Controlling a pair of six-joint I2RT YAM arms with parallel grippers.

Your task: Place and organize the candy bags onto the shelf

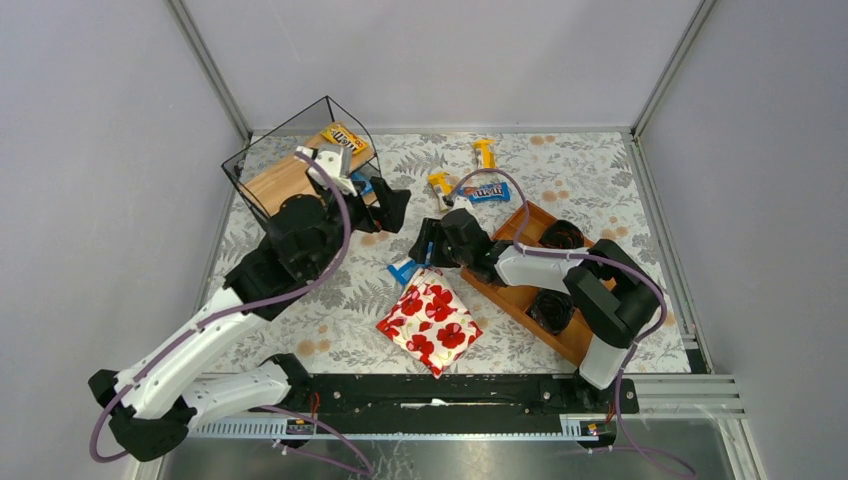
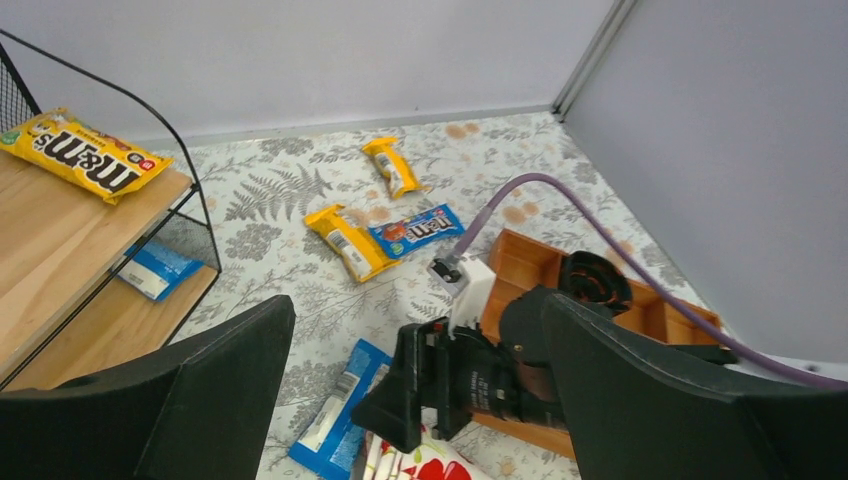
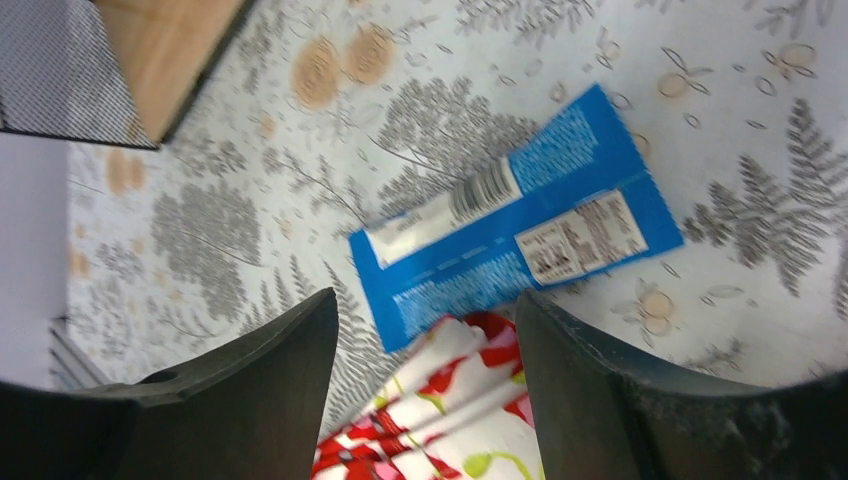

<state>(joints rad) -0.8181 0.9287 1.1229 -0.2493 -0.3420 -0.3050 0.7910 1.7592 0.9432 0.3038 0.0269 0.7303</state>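
The shelf (image 1: pixel 283 178) stands at the far left, black wire with wooden boards. A yellow candy bag (image 1: pixel 343 138) lies on its top board, also in the left wrist view (image 2: pixel 85 152). A blue bag (image 2: pixel 155 270) lies on the lower board. On the table lie two yellow bags (image 1: pixel 485 152) (image 1: pixel 440 185), a blue bag (image 1: pixel 487 190), and another blue bag (image 1: pixel 403 270). My right gripper (image 1: pixel 422 250) is open and empty, low over that blue bag (image 3: pixel 520 235). My left gripper (image 1: pixel 385 212) is open and empty beside the shelf.
A white pouch with red poppies (image 1: pixel 430 322) lies against the near blue bag, partly between my right fingers (image 3: pixel 270 400). A reddish-brown wooden tray (image 1: pixel 515 297) with black round items sits at the right. Grey walls close in the table.
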